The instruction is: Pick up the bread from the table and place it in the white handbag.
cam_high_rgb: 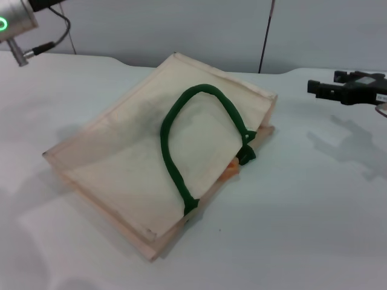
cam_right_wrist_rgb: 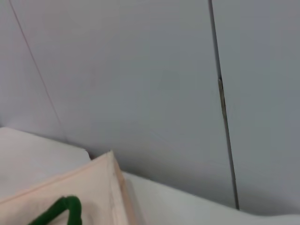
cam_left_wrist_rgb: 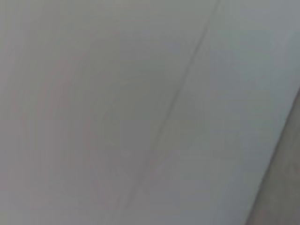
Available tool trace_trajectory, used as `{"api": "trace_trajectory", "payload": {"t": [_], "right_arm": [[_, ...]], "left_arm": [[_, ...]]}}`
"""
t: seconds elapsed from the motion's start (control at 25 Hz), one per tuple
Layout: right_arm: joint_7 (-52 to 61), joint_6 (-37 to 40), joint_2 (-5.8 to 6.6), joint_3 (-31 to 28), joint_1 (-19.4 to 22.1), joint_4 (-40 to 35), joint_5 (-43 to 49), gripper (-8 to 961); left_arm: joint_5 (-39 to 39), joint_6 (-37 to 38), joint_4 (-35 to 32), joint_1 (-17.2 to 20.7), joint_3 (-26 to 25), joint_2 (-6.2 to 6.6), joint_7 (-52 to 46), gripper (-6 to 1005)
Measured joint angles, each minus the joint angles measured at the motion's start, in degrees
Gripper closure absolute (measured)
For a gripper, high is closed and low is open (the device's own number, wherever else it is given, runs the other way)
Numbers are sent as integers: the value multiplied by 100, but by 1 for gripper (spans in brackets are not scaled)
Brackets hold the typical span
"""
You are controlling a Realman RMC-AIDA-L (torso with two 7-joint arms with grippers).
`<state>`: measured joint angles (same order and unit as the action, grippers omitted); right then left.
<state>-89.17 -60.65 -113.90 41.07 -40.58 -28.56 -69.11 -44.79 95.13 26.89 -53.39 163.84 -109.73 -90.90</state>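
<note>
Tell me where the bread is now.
In the head view, only an orange sliver of the bread shows at the white handbag mouth, beside the green handle.

Silver left arm (cam_high_rgb: 15,24) with green ring light and black cable; matte black right pincer (cam_high_rgb: 347,86).

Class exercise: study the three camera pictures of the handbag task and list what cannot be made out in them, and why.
1. Bread: head view, only an orange sliver shows at the white handbag opening; fabric covers the rest.
2. Right tool: head view, cut off by the picture's edge.
3. Left tool: outside every view.
4. Left wrist view: only a blurred wall.
</note>
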Motion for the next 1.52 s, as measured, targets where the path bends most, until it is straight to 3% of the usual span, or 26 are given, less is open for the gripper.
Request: {"api": "trace_trajectory", "payload": {"t": [0.08,0.2,0.6,0.88,1.12,1.52], "right_arm": [[-295,7,-85,-245,-12,1,-4,89],[-917,24,-175,-698,-13,105,-149,89],[-3772,137,-191,-1095,164,1218,-2558,88],[-5376,-77,-231,-1403,385,2034,-4357,87],[-5694,-508,-237,-1452,614,2429,-5492,86],[-6068,-642,-245,-1453,631,2677,-5651,85]], "left_arm": [[-293,1,-1,131,3,-66,412,310],[-614,-1,2,332,4,-205,1290,304],[-1184,-141,-162,954,-39,-668,3736,289],[-2629,-460,-1272,1501,-60,-672,4732,309],[-3792,-948,-2601,1723,-63,-697,5660,353],[-3759,-1319,-2819,1688,-9,-667,5805,341]]}}
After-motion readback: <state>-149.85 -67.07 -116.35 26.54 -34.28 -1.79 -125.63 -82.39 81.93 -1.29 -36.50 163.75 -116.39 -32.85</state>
